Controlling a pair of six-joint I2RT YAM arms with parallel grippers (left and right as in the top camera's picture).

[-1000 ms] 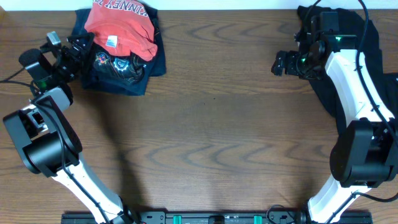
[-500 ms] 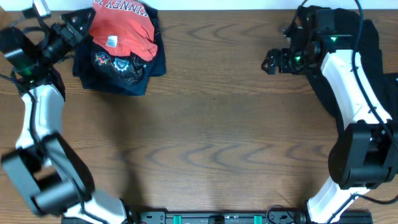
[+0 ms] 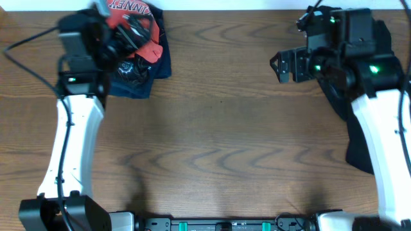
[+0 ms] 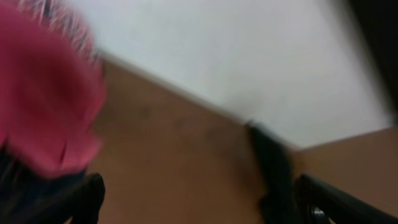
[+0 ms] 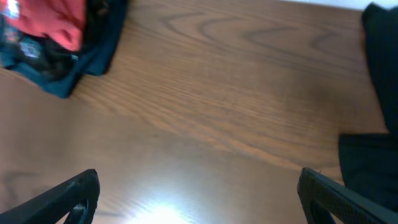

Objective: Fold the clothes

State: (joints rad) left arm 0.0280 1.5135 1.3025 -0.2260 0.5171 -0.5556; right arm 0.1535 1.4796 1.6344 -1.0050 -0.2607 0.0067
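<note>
The coral-red T-shirt (image 3: 151, 50) with white lettering lies crumpled on a dark navy garment (image 3: 138, 82) at the table's far left. My left gripper (image 3: 136, 31) hovers over the shirt. In the blurred left wrist view its fingers (image 4: 84, 200) stand wide apart and empty, with the shirt (image 4: 43, 93) at the left. The black garment (image 3: 358, 144) lies at the far right under my right arm. My right gripper (image 3: 282, 66) is open and empty above bare table. Its wrist view shows its fingers (image 5: 71, 198) spread, the shirt (image 5: 53, 22) far left and the black garment (image 5: 380, 93) right.
The wooden table (image 3: 218, 141) stretches between the two piles. A white wall (image 4: 236, 56) runs behind the table's far edge. A blurred dark shape (image 4: 273, 168) stands by that edge in the left wrist view.
My left arm has swung from the table's left edge rightward, bringing its gripper over the coral shirt. My right gripper has risen and turned to face the table.
</note>
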